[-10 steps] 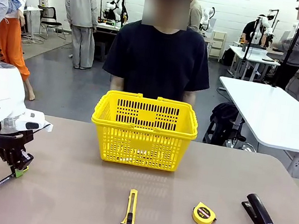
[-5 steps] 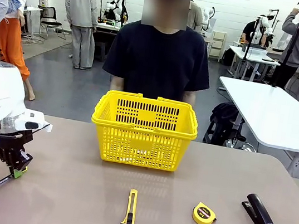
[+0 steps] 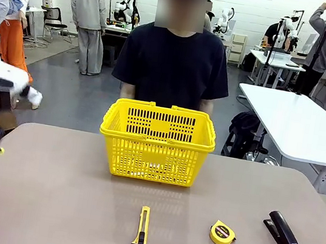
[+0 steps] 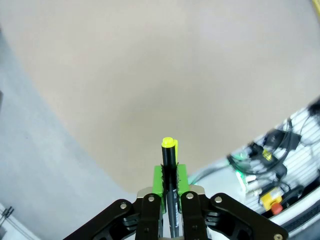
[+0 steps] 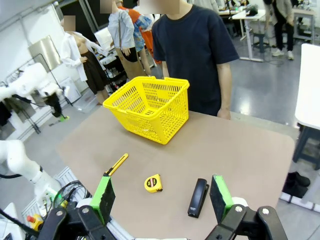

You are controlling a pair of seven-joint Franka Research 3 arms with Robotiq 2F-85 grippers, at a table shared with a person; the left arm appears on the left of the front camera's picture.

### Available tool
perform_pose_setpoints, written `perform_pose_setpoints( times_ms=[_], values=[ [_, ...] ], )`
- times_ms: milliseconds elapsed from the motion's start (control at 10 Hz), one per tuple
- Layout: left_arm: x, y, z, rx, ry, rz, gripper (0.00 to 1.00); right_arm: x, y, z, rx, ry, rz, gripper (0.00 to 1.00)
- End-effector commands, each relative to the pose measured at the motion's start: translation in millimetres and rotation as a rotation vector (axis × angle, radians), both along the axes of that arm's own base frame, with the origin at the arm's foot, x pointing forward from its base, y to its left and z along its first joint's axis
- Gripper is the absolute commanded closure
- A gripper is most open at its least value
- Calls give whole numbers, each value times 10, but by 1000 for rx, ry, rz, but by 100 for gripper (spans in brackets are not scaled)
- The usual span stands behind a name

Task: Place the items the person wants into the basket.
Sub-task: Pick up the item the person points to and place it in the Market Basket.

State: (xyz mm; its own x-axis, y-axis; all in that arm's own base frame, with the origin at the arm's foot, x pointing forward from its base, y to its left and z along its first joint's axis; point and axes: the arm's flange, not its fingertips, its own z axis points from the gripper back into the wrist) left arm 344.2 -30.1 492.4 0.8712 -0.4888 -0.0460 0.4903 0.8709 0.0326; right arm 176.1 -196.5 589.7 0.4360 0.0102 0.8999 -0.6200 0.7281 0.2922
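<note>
Black pen [image 4: 169, 152], clamped in the left tool [image 4: 170, 176], runs crosswise to it, yellow tip pointing outward.

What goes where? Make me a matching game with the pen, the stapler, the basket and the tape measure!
Things:
1 pen
2 stapler
3 basket
4 tape measure

Places:
A between the utility knife and the stapler
B clamped in the left gripper
C near the right end of the table
D mid-table, just in front of the person

Pairs: 1-B, 2-C, 3-D, 4-A
</note>
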Motion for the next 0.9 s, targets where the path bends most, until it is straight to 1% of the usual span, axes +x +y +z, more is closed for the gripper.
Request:
perform_pose_setpoints(
  times_ms=[0,200,300,400,500,600,800],
  values=[
    [136,11,429,38,-5,-57,99,20,12,1,11,-18,9,0],
    [-5,-6,829,-20,-77,-111,99,20,12,1,11,-18,9,0],
    [-72,2,936,-48,-97,-128,99,20,12,1,11,-18,9,0],
    [-96,45,980,-78,-109,-124,99,20,12,1,11,-18,9,0],
    [-94,141,876,-113,-113,-99,99,20,12,1,11,-18,9,0],
    [-55,-15,1016,-23,-100,-97,99,20,12,1,11,-18,9,0],
    [-55,-15,1016,-23,-100,-97,99,20,12,1,11,-18,9,0]
  ],
)
